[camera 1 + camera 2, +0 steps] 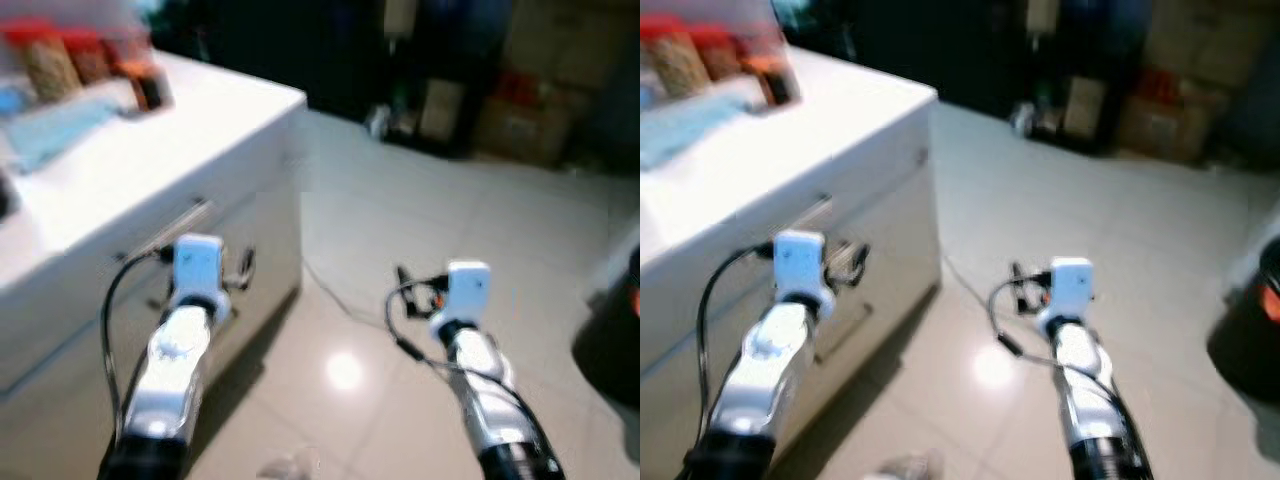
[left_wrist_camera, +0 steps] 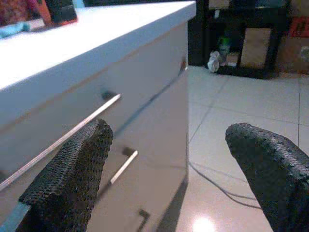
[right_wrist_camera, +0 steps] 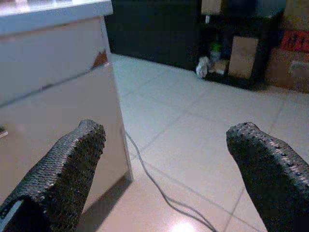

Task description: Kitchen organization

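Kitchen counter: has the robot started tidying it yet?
Nothing looks done. The jars and a blue cloth sit on the white counter. Both the left gripper and the right gripper are open, holding nothing, near the closed drawers. All the sorting remains.

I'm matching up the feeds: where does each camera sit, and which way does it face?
Left and right eye: on the head, looking down at the counter, the floor and both arms.
Left wrist: along the open left gripper at the drawer handle.
Right wrist: along the open right gripper at the floor.
All share the counter corner.
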